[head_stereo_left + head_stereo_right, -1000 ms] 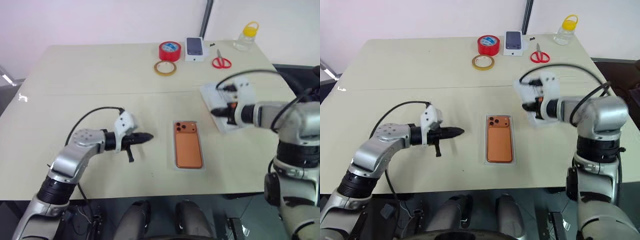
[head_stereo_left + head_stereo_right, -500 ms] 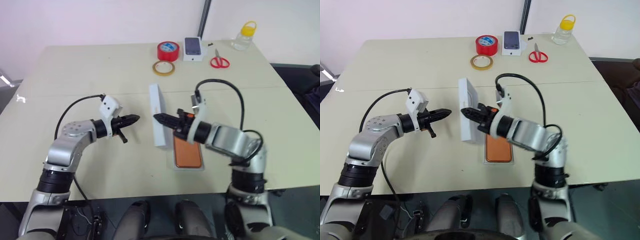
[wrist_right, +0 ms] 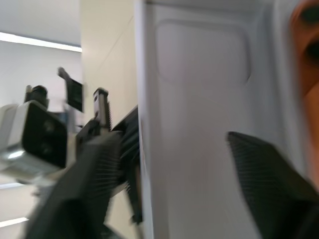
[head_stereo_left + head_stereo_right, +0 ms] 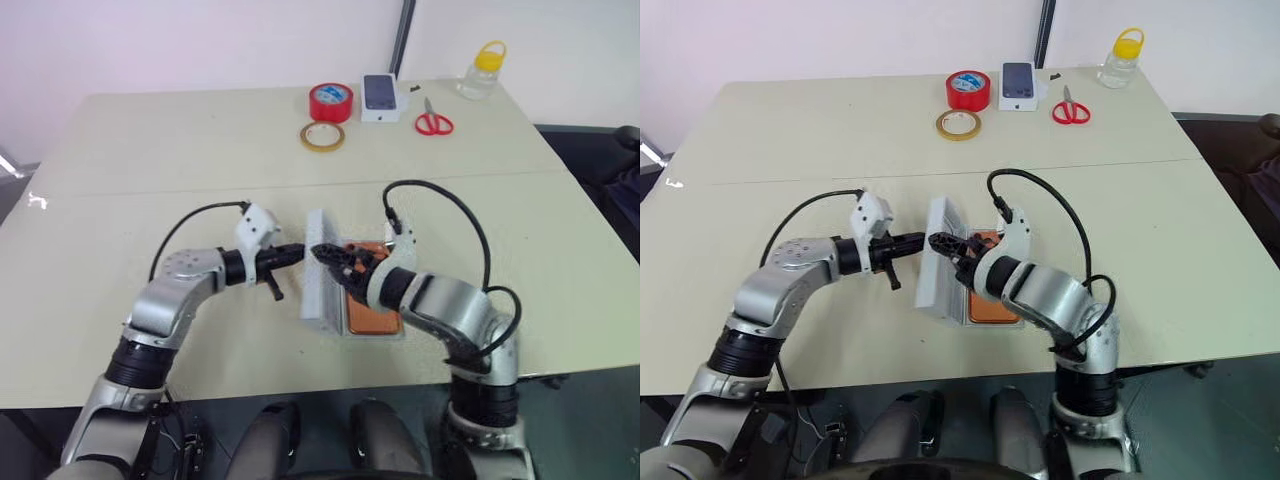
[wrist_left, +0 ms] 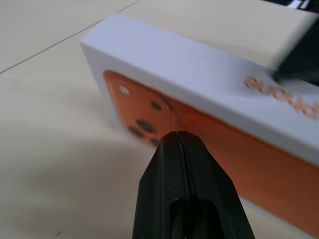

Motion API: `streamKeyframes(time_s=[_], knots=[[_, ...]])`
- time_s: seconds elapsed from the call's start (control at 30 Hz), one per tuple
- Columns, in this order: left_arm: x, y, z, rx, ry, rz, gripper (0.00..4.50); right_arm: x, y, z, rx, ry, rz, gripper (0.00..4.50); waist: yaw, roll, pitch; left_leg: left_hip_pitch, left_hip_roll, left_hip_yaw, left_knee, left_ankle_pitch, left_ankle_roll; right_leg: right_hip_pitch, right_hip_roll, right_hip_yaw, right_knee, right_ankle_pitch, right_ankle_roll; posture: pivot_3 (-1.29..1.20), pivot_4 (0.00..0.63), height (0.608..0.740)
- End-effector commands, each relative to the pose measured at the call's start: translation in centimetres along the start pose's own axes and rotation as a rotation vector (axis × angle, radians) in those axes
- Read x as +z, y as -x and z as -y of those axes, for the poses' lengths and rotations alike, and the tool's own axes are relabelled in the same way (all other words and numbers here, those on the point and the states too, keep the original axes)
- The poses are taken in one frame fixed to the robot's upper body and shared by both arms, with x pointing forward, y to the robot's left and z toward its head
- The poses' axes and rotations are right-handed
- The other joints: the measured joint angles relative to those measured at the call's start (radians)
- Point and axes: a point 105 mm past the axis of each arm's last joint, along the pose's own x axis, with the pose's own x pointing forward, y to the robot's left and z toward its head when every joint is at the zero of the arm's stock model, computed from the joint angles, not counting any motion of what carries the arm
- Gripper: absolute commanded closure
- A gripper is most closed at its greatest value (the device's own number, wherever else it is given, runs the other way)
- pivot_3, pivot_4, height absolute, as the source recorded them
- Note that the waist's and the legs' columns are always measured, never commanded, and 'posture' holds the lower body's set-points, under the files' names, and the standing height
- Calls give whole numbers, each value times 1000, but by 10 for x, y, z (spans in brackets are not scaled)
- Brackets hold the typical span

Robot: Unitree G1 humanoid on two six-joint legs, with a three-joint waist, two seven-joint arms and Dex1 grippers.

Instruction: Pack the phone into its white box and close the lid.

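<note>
While head views show only white edges, the left wrist view reveals the lid's [image 5: 209,99] orange print; it stands tilted on its long edge, long axis running away from the robot, left end effector [image 4: 297,252] pinched together at it, right end effector [image 4: 322,254] spread apart astride its rim.

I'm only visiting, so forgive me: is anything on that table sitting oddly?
Yes, the lid. It stands tilted on its long edge beside the phone instead of lying flat, between the shut left hand and the right hand.

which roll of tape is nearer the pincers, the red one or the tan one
The tan tape roll: it lies flat on the table just in front of the red tape roll, so closer to the robot and both pincers.
</note>
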Motion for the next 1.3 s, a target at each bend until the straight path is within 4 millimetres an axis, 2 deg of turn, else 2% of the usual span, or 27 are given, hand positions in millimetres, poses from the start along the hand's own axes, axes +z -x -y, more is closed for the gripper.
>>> streamKeyframes(time_s=[0.03,0.13,0.2,0.23,0.3,0.37,0.47,0.5,0.57,0.63,0.73,0.93,1.03,1.2,1.3], knots=[[17,-8,11,-53,-60,35,4500,28,12,-11,87,124,27,583,-1,0,0,0,1,0,0,0,0,0,1,0,0,0,0,0,150,740],[19,-17,23,-107,-65,37,4500,60,29,1,-3,287,33,583,4,1,1,0,2,1,0,0,1,1,1,0,0,0,0,0,150,740],[19,-22,28,-129,-67,32,4500,71,37,10,-77,389,23,583,7,1,1,0,2,1,1,-1,2,2,1,0,-2,0,0,0,150,740],[19,-23,30,-135,-68,29,4500,74,39,14,-100,410,24,817,7,1,1,0,2,1,0,-2,3,2,1,0,-3,0,0,0,150,740],[18,-26,33,-145,-70,23,4500,78,42,23,-144,462,21,1460,3,1,1,0,3,1,0,-2,3,3,1,0,-4,0,0,0,150,740],[17,-28,36,-155,-71,21,4500,80,46,31,-195,547,5,2405,1,1,1,0,3,1,0,-2,3,3,1,0,-4,0,0,0,150,740],[18,-29,38,-161,-67,21,4500,78,48,36,-227,658,-22,4090,2,1,1,0,3,2,1,-2,3,3,1,0,-4,0,0,0,150,740],[18,-29,39,-162,-67,21,4500,77,48,37,-228,693,-30,4438,3,1,1,0,3,1,1,-2,3,3,1,0,-4,0,0,0,150,740],[18,-29,39,-162,-65,22,4500,76,49,36,-222,753,-45,4438,5,1,1,0,3,1,1,-2,3,3,1,0,-4,0,0,0,150,740],[20,-28,35,-139,-63,29,4500,70,51,39,-266,917,-102,4438,9,2,1,0,3,2,1,-2,3,3,1,0,-4,0,0,0,150,740],[26,-20,19,-69,-47,51,4500,56,53,45,-297,1118,-196,4438,18,2,1,0,3,1,1,-2,4,3,1,0,-5,0,0,0,150,740],[21,1,-34,160,-38,2,4500,43,47,51,-263,1203,-241,4438,32,2,1,0,3,1,1,-2,3,3,1,0,-6,0,0,0,150,740],[11,8,-45,205,-53,-64,4500,38,44,50,-244,1219,-250,4438,31,1,1,0,2,1,1,-2,3,3,1,0,-7,0,0,0,150,740],[-9,7,-41,158,-58,-166,4500,32,40,49,-225,1234,-264,4438,32,1,1,0,2,1,1,-2,3,3,0,0,-7,0,0,0,150,740],[-14,-6,-15,22,-83,-176,4500,31,39,49,-224,1239,-269,4438,33,1,1,-1,2,1,1,-2,3,3,0,0,-7,0,0,0,150,740]])
